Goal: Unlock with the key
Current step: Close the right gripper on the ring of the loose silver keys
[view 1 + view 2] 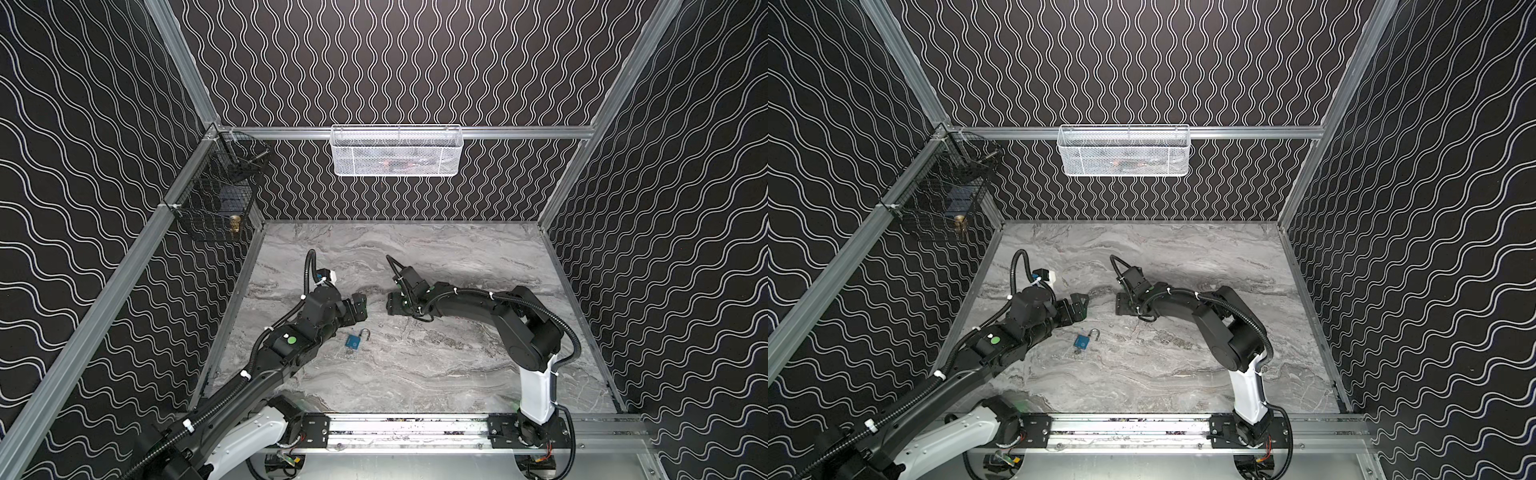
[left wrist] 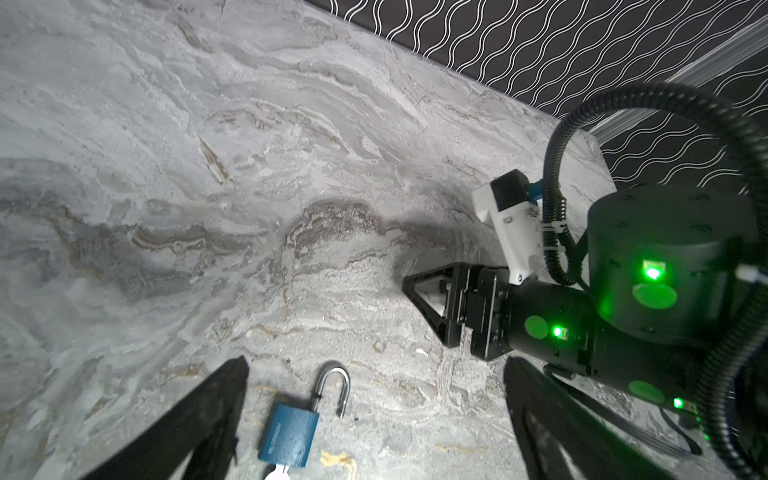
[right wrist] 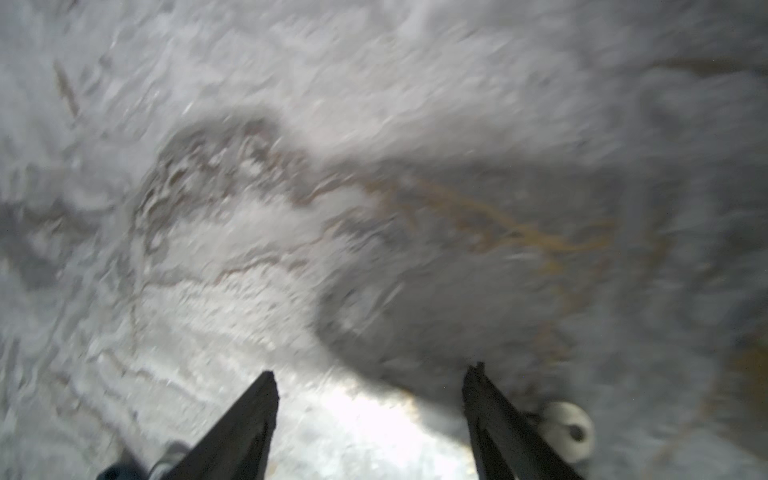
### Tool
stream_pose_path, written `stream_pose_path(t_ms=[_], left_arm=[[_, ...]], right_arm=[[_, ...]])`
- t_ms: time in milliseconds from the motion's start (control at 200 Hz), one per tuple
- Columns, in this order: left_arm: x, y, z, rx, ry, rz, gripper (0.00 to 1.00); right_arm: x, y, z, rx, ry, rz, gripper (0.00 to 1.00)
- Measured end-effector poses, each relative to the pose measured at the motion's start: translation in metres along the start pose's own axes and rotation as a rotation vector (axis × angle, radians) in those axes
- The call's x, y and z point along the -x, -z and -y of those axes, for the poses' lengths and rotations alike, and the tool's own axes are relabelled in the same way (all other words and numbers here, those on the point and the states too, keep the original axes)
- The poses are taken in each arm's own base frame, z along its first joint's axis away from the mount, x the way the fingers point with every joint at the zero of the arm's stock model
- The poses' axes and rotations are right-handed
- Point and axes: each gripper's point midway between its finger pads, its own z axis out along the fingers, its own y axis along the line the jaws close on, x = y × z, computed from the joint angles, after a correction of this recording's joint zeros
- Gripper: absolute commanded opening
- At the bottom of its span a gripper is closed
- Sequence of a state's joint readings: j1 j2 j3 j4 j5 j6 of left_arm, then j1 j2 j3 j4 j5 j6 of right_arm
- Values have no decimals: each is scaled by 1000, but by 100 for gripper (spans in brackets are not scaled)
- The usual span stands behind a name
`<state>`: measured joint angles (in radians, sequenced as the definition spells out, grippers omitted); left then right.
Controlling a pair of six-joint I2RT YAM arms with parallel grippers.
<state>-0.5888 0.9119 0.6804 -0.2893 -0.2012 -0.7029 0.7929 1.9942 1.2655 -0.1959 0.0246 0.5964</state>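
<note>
A blue padlock (image 1: pixel 353 341) (image 1: pixel 1081 342) lies flat on the marble table, and its steel shackle (image 2: pixel 333 386) is swung open. The key (image 2: pixel 279 473) sticks out of the lock's base; in both top views it is only a small pale speck. My left gripper (image 1: pixel 360 308) (image 1: pixel 1079 306) hangs open a little beyond the padlock, which shows between its fingers in the left wrist view, apart from both. My right gripper (image 1: pixel 390 303) (image 1: pixel 1120 304) faces it, open and empty over bare marble (image 3: pixel 371 372).
A white mesh basket (image 1: pixel 395 151) hangs on the back rail and a black wire basket (image 1: pixel 216 199) on the left rail. The two gripper tips are close together. A white round piece (image 3: pixel 569 432) shows blurred beside a right finger.
</note>
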Motion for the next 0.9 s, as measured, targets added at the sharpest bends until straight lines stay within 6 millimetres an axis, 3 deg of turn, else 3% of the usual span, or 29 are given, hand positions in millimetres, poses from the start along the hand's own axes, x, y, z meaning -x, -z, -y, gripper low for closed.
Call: stream_pose_path(t_ms=[175,300,370,505,901], left_arm=[[-8,2,-3,7,20,-36,99],[-11,1,-1,-4,45,-58,99],[-15,-1,3,-23,65,-81,99],[-21,-5,11,-57,109,-119,99],[-24,-4,19,-103,127,-138,99]], right_arm=[[-17,14,-12,51,23,-58,73],[1,38,-7,66,24,-9,72],[11,44,6,51,4,11,70],[3,46,36,-27,17,-22,65],[4,36,59,-145,94,-56,51]])
